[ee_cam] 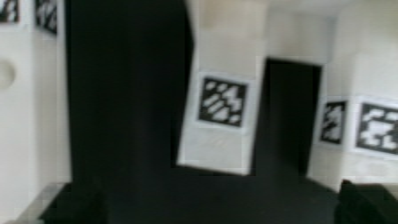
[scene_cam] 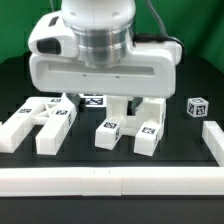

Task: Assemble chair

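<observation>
The gripper point(scene_cam: 133, 104) hangs low over the table, jaws spread wide, nothing between them; just in front of it, on the side toward the front rail point(scene_cam: 110, 180), lie the leg point(scene_cam: 108, 131) and the second leg point(scene_cam: 148, 133), side by side, long axes running from the gripper out toward that rail. Whether the fingertips touch either one cannot be told. The wrist view shows two tagged legs point(ee_cam: 219, 120) close beneath, blurred. The H-shaped block sits to the exterior view's left of the gripper; the cube point(scene_cam: 198, 106) sits well apart to its right. A grasp would probably mean straddling one leg across its narrow width.
</observation>
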Controlling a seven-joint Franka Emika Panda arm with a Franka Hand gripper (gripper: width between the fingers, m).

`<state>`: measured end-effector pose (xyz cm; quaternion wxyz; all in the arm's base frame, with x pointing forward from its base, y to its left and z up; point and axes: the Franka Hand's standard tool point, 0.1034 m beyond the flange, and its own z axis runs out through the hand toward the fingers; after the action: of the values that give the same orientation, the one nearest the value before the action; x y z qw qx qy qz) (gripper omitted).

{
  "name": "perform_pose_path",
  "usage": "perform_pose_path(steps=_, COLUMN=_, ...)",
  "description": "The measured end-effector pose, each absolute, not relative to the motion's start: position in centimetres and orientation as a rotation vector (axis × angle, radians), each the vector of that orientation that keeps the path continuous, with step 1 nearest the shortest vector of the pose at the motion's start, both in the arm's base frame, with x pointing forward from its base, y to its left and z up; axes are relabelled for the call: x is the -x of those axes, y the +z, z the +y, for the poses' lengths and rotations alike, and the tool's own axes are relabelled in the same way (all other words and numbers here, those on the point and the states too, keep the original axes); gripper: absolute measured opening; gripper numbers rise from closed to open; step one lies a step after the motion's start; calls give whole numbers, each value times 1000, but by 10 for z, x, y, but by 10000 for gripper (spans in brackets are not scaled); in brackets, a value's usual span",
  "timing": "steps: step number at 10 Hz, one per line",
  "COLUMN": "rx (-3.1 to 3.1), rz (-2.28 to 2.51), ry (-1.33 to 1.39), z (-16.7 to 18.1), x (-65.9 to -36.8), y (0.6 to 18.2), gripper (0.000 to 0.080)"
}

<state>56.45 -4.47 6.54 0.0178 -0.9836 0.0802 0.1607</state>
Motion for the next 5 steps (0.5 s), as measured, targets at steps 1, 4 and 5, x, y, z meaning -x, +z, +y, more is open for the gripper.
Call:
perform_pose_path(steps=1, rx=3054, rz=204, ry=497, z=-59, x=-563, y=65, gripper=649)
perform_pose_path(steps=4, rx=3064, rz=193, ry=466, z=-64, x=-566, y=64, gripper=649)
perform_pose_path(steps=5, rx=3066, rz=194, ry=460, z=-64, x=-566, y=64, gripper=649)
